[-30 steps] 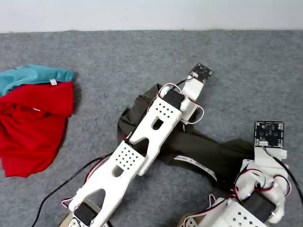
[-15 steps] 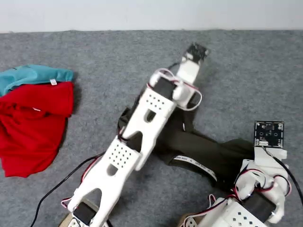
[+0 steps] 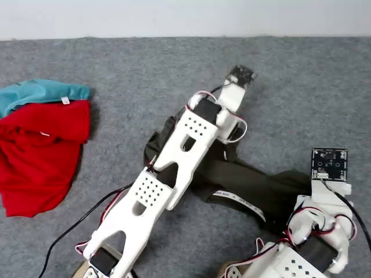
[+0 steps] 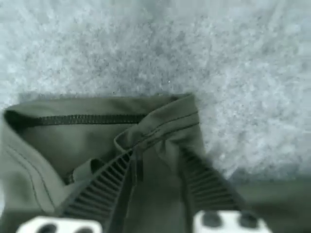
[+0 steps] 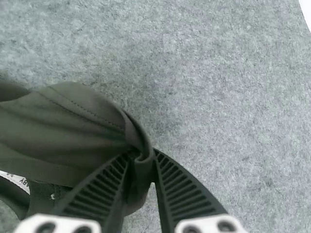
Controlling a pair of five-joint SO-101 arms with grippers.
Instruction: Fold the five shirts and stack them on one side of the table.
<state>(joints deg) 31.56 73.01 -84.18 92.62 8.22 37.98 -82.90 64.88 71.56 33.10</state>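
Note:
A dark olive shirt point(image 3: 249, 185) lies crumpled on the grey carpeted table, in the middle and toward the right. My left arm point(image 3: 191, 139) stretches across it from the near left. The left gripper point(image 4: 160, 153) is partly open around a seamed fold of the olive shirt point(image 4: 97, 141), close to a dark stitched seam. At the near right, my right arm point(image 3: 319, 231) stands over the shirt's other end. The right gripper point(image 5: 141, 158) is shut on a bunched edge of the olive shirt point(image 5: 63, 126).
A red shirt point(image 3: 40, 150) lies spread loosely at the left edge, with a teal shirt point(image 3: 40, 92) partly under it on the far side. Bare grey carpet point(image 3: 301, 87) stretches to the far wall. A black cable point(image 3: 75, 229) trails from the left arm's base.
The left arm rose a little while its gripper opened slightly. The right arm has not moved.

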